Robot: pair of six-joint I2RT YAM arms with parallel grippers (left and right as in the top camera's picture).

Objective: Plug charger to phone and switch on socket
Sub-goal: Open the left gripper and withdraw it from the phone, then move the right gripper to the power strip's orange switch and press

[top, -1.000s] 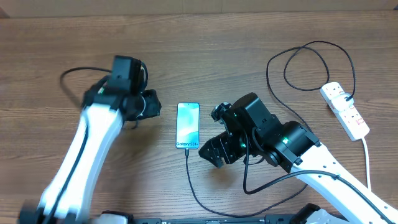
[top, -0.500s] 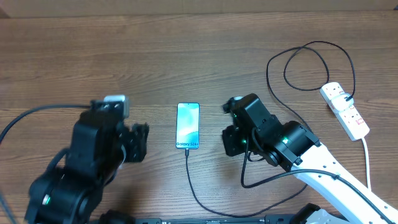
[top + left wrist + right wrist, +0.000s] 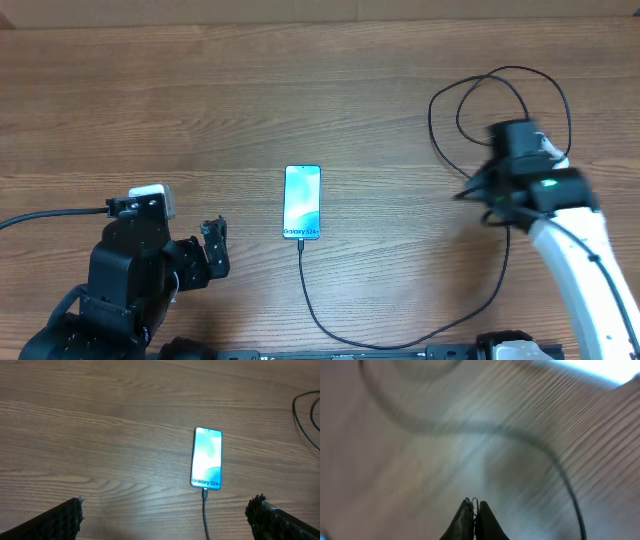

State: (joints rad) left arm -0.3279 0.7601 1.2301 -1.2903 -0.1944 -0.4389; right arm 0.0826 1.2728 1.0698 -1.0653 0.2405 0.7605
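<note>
The phone (image 3: 302,202) lies flat at the table's middle, screen lit light blue, also in the left wrist view (image 3: 206,458). The charger (image 3: 312,305) is plugged into its near end and runs as a thin black cable toward the front, then right, up to loops at the back right. My left gripper (image 3: 165,519) is open wide and empty, well short of the phone. My right gripper (image 3: 472,503) is shut on nothing above a blurred stretch of the cable (image 3: 560,467). In the overhead view the right arm (image 3: 535,185) hides the socket.
A blurred white bar (image 3: 590,371) crosses the top right corner of the right wrist view. Cable loops (image 3: 500,100) lie at the back right. The left arm's body (image 3: 130,270) sits at the front left with its own black cable (image 3: 50,216).
The left arm drew back to the front left and its jaws opened wide. The right arm swung from beside the phone to the far right, over the socket, jaws now shut.
</note>
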